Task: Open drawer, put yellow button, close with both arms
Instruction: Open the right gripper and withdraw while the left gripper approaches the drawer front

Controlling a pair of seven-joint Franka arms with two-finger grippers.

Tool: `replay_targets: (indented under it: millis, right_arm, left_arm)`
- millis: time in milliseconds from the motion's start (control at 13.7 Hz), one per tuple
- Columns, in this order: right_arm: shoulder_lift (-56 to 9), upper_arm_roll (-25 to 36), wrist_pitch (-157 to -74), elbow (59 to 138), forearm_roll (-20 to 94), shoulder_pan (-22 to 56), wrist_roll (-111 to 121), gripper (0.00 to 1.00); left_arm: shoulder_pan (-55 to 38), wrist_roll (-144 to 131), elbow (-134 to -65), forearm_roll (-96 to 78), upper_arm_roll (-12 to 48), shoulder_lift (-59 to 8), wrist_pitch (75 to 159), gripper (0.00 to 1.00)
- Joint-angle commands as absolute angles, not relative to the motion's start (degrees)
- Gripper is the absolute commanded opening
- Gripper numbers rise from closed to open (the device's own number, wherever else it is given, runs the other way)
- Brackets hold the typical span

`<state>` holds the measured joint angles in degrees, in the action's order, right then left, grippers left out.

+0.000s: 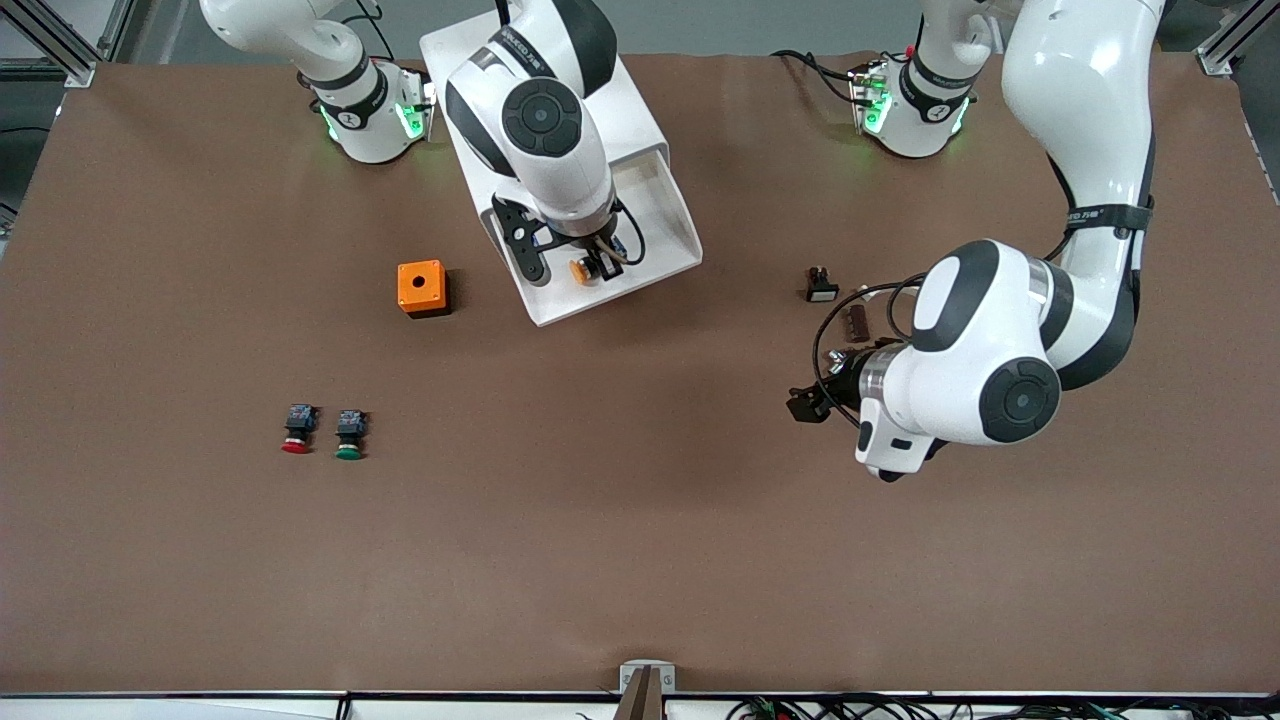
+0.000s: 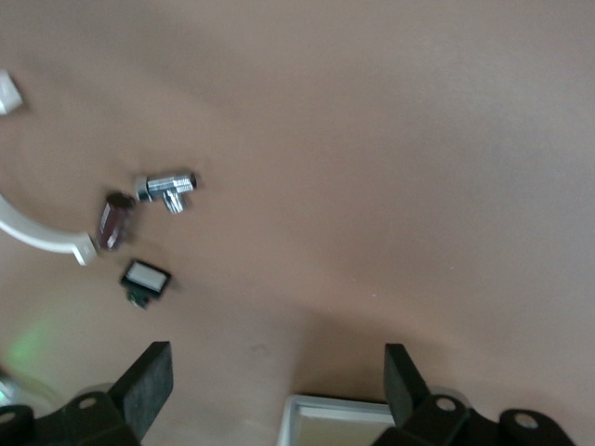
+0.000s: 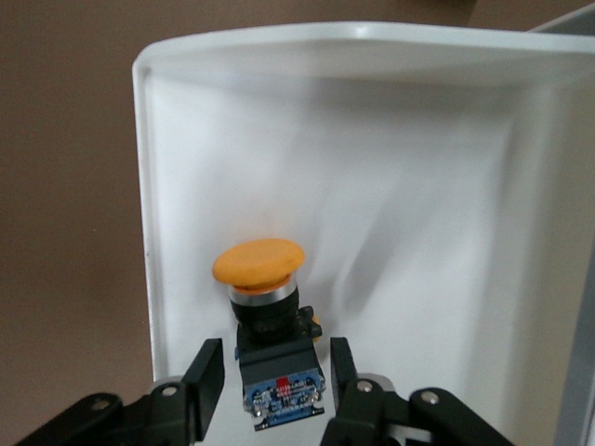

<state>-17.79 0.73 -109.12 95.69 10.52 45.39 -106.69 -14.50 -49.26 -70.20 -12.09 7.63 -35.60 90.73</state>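
Note:
The drawer (image 1: 688, 262) stands pulled out of the white cabinet (image 1: 640, 110), its tray open to view. The yellow button (image 1: 580, 268) lies in the tray near its front end; in the right wrist view its yellow cap (image 3: 258, 263) and black-and-blue body show on the white drawer floor (image 3: 390, 214). My right gripper (image 3: 271, 372) is over the drawer (image 1: 592, 266), open, with a finger on each side of the button's body and a gap on both sides. My left gripper (image 1: 806, 405) is open and empty above bare table (image 2: 270, 381) at the left arm's end.
An orange box (image 1: 422, 288) sits beside the drawer toward the right arm's end. A red button (image 1: 297, 428) and a green button (image 1: 350, 435) lie nearer the front camera. A white-faced part (image 1: 821, 285), a brown part (image 1: 856, 322) and a metal fitting (image 2: 169, 189) lie near the left gripper.

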Motion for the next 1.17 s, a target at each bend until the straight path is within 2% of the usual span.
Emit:
replay_targets:
  millis: [0,219,438,584,877,1096]
  right_arm:
    - [-18.19,0.97,-108.2,94.22,11.6,46.05,-107.84,1.0]
    - [-17.58,1.14,-104.26,91.86,11.51,45.62,-107.58,1.0]
    - [-17.05,1.58,-90.13,84.48,8.11,45.0,-102.17,1.0]
    - [-13.56,1.58,-82.73,82.71,6.33,41.77,-89.98,1.0]
    - [-4.24,1.5,-76.56,84.28,4.76,32.28,-67.73,1.0]
    - [4.1,1.49,-78.04,91.65,1.5,27.1,-49.9,1.0]
  left_arm:
    - [-15.29,-46.58,-72.67,-7.31,10.45,-32.27,94.29,1.0]
    - [-16.87,-47.19,-76.36,-6.85,13.79,-29.98,100.53,1.0]
    - [-19.42,-49.47,-81.11,-6.86,14.15,-27.87,105.36,1.0]
    - [-21.35,-50.97,-84.45,-7.2,14.41,-27.69,109.84,1.0]
    - [-25.74,-57.01,-85.08,-7.91,14.85,-29.17,111.62,1.0]
    - [-29.35,-58.09,-85.08,-7.91,14.94,-29.88,111.97,1.0]
